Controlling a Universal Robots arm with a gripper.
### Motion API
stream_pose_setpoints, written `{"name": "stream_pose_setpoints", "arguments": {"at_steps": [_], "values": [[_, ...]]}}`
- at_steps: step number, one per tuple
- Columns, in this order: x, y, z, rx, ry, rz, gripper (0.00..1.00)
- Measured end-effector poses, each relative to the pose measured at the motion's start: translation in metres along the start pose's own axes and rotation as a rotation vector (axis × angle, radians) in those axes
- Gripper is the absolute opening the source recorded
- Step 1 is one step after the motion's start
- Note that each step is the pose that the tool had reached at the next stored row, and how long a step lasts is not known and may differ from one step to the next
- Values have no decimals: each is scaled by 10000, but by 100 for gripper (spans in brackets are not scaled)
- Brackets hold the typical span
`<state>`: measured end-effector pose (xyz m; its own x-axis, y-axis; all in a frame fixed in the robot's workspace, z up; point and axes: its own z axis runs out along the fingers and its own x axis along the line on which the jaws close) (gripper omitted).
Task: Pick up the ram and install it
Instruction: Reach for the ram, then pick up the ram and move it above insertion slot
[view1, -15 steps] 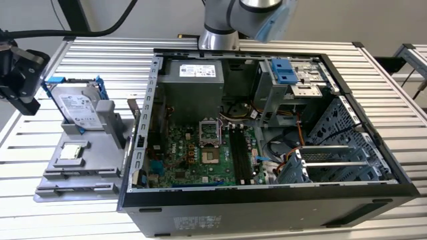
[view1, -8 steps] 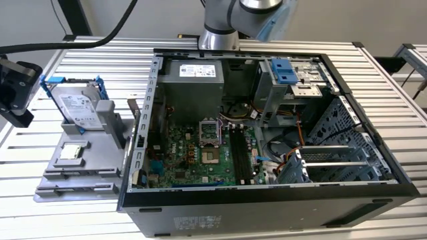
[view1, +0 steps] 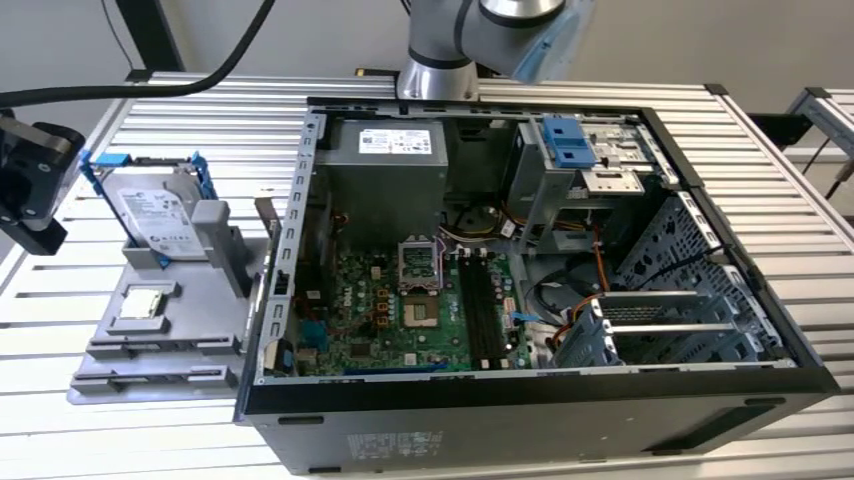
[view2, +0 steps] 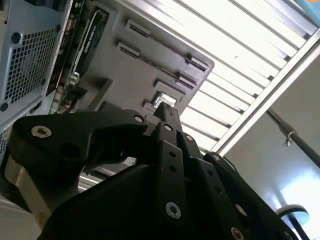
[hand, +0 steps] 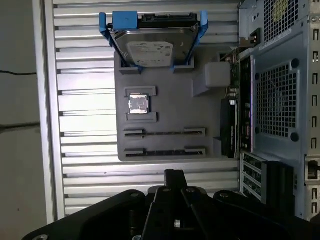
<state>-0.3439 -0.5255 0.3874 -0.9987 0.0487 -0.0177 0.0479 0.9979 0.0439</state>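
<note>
Risk first. The ram (hand: 165, 151) sits edge-on in a narrow slot of the grey tray (hand: 170, 95), so there is little to grab. A grip off-centre or at a slant would likely tilt it or jam it against the slot walls. The second slot lies just beside it on the tray, and closing on the wrong strip or clipping the tray edge is possible. The computer case (hand: 275, 100) stands right against the tray's side, so a low carry could knock its wall. At the black sockets (view1: 481, 310) inside the case, a skewed stick probably won't seat.

Ram look: a thin dark strip, long and narrow, seen only along its edge. I can't make out a label, and I can't be sure which slot is filled.

The gripper (hand: 172, 176) hangs off the tray's slot end, apart from the ram. It is closed; nothing seen in it. The hard drive (hand: 150, 47) leans at the tray's opposite end, with a chip (hand: 138, 104) mid-tray.
</note>
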Motion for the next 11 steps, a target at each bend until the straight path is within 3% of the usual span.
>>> {"name": "stream_pose_setpoints", "arguments": {"at_steps": [11], "values": [[2,0,0,0,1,-1,0]]}}
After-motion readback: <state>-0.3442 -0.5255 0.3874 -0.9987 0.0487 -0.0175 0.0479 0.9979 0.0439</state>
